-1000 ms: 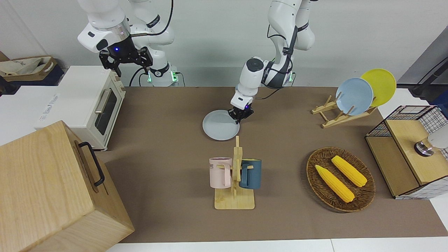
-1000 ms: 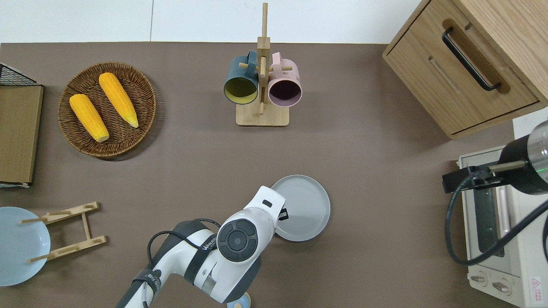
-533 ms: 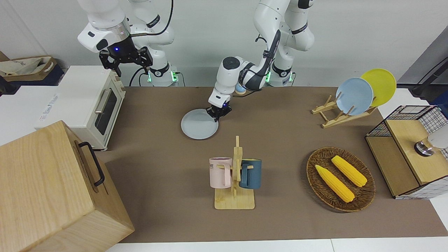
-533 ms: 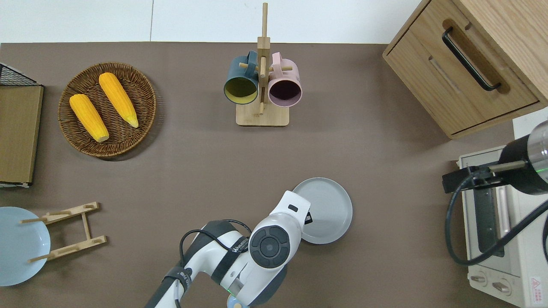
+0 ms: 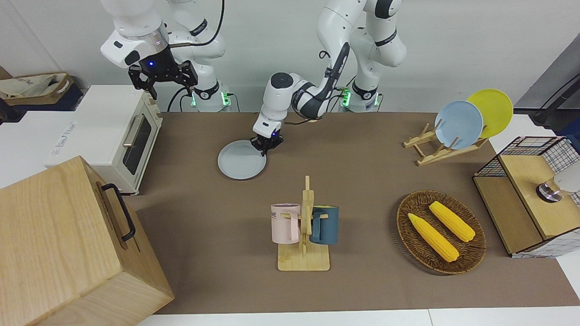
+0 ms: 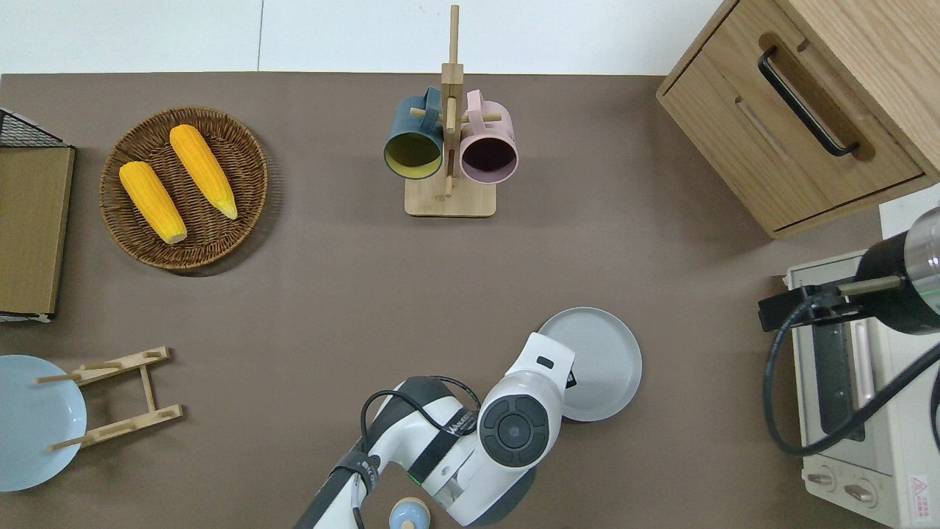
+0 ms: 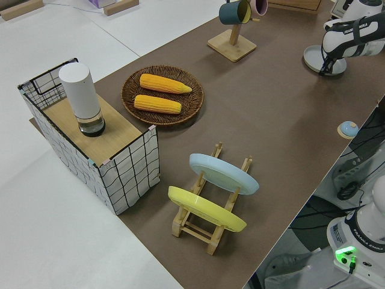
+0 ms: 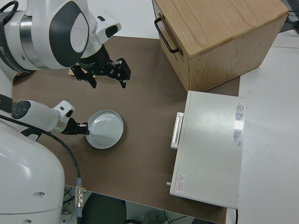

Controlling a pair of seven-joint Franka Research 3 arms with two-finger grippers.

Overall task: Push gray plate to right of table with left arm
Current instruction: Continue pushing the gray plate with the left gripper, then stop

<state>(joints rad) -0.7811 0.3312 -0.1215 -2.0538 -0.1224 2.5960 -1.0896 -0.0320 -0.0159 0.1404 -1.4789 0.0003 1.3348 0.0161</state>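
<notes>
The gray plate (image 5: 241, 166) lies flat on the brown table (image 5: 362, 181), nearer to the robots than the mug rack. It also shows in the overhead view (image 6: 602, 364) and the right side view (image 8: 106, 129). My left gripper (image 5: 264, 146) is low at the plate's rim on the side toward the left arm's end. Its fingers look shut, with the tips touching the outside of the plate's rim (image 6: 570, 379). My right gripper (image 5: 163, 77) is parked, open and empty.
A white toaster oven (image 5: 122, 136) and a wooden cabinet (image 5: 68, 244) stand at the right arm's end. The mug rack (image 5: 304, 226) is mid-table. The corn basket (image 5: 441, 232), a plate rack (image 5: 446, 149) and a wire crate (image 5: 530, 194) are toward the left arm's end.
My left gripper has slid toward the right arm's end of the table, and the gray plate has moved with it, closer to the toaster oven. The right arm has not moved.
</notes>
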